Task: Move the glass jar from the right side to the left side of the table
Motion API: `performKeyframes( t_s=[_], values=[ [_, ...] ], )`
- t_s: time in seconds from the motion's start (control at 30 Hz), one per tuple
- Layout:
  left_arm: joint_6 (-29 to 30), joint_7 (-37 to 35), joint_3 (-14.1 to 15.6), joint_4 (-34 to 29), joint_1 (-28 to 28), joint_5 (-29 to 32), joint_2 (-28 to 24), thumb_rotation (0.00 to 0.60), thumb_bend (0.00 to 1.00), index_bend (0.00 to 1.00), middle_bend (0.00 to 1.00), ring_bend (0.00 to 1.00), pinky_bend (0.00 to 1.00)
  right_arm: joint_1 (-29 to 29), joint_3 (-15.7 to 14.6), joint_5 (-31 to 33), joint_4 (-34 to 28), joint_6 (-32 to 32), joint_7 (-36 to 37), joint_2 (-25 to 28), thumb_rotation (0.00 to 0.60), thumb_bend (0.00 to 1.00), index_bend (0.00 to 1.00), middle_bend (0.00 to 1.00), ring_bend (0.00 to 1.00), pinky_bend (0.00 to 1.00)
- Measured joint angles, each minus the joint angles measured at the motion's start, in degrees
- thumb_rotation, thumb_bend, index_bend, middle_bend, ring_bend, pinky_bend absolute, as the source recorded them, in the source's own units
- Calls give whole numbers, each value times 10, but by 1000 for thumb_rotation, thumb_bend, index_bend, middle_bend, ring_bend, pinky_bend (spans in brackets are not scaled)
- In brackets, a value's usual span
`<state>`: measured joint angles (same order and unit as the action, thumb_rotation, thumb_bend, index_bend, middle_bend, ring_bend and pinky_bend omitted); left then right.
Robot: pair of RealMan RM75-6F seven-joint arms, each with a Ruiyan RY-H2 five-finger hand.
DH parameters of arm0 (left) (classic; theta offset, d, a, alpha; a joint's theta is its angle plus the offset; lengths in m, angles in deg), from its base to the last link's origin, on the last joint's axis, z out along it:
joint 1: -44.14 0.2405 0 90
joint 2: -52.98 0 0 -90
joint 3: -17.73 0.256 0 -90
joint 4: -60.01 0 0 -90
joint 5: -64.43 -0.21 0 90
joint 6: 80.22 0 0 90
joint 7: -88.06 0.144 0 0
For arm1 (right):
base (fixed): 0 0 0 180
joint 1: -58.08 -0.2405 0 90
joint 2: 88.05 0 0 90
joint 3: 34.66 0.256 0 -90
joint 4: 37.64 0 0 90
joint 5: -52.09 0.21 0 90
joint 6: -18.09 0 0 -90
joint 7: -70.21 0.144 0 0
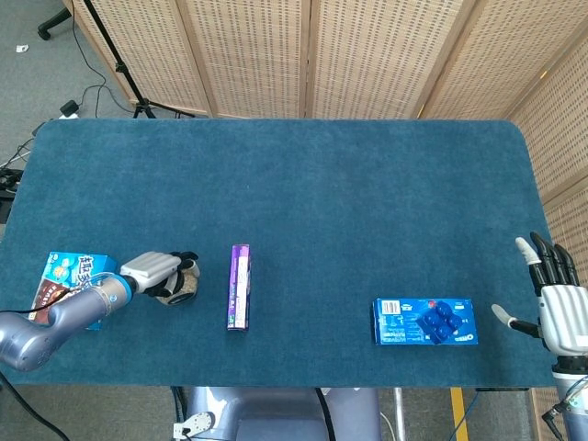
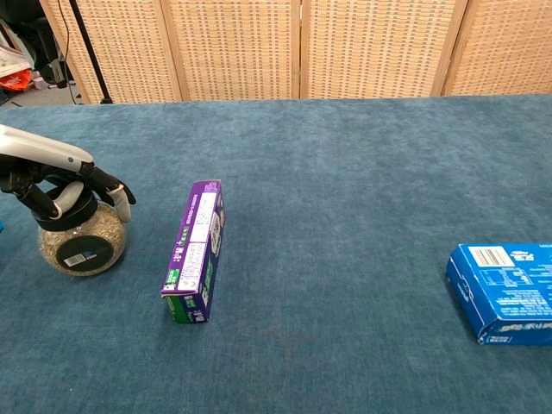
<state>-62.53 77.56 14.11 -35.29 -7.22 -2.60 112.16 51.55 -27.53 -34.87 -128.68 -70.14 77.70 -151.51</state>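
Observation:
The round glass jar [image 2: 84, 244] with a black lid and grain-like filling stands on the blue table at the left. In the head view the jar [image 1: 178, 292] shows just left of the purple box. My left hand [image 2: 60, 184] grips the jar's lid from above, fingers curled around it; the same left hand [image 1: 158, 271] covers most of the jar in the head view. My right hand [image 1: 554, 299] hangs off the table's right front corner, fingers spread and holding nothing. The chest view does not show it.
A long purple box [image 2: 197, 247] lies right of the jar, also seen as the purple box [image 1: 239, 287]. A blue cookie box [image 1: 425, 322] lies at the front right. A colourful packet [image 1: 66, 276] lies under my left forearm. Wicker screens stand behind the table.

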Motion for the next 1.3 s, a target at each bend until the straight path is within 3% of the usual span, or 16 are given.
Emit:
performKeyframes(
  t_s=[0.1, 0.2, 0.33, 0.43, 0.47, 0.57, 0.6, 0.63, 0.87, 1.0, 1.3],
  values=[
    [15, -5, -5, -5, 5, 0, -10, 600, 1000, 259, 24, 8, 87, 0, 0, -1, -1, 0, 1, 1, 600, 0, 0, 0, 0, 0],
    [49, -13, -14, -13, 17, -5, -20, 600, 1000, 226, 0, 0, 18, 1, -1, -2, -1, -1, 1, 1, 600, 0, 0, 0, 0, 0],
    [97, -33, -31, -22, 38, -18, -43, 600, 1000, 161, 0, 0, 5, 2, -1, -4, -2, -4, 1, 1, 600, 0, 0, 0, 0, 0],
    [134, -48, -42, -25, 55, -30, -56, 600, 980, 54, 0, 0, 0, 2, -2, -7, -3, -5, 1, 2, 600, 0, 0, 0, 0, 0],
    [147, -51, -45, -26, 60, -34, -59, 600, 848, 20, 0, 0, 0, 2, -2, -8, -4, -6, 1, 2, 600, 0, 0, 0, 0, 0],
    [195, -59, -51, -28, 81, -48, -68, 600, 162, 0, 0, 0, 0, 3, -4, -12, -5, -9, 1, 3, 600, 0, 0, 0, 0, 0],
    [220, -59, -53, -30, 92, -53, -71, 600, 32, 0, 0, 0, 0, 3, -4, -16, -5, -10, 2, 3, 600, 0, 0, 0, 0, 0],
    [241, -58, -53, -32, 102, -58, -73, 600, 2, 0, 0, 0, 0, 4, -5, -19, -5, -12, 2, 3, 600, 0, 0, 0, 0, 0],
    [434, -29, -50, -46, 194, -86, -75, 600, 0, 0, 0, 0, 0, 7, -9, -30, -3, -23, -10, 0, 600, 0, 0, 0, 0, 0],
    [540, 14, -27, -56, 281, -89, -62, 600, 0, 0, 0, 0, 0, 10, -14, -31, -7, -22, -29, 1, 600, 0, 0, 0, 0, 0],
    [664, 50, 45, -43, 418, -112, -23, 600, 0, 0, 0, 0, 0, 14, -18, -36, -15, -26, -67, -3, 600, 0, 0, 0, 0, 0]
  ],
)
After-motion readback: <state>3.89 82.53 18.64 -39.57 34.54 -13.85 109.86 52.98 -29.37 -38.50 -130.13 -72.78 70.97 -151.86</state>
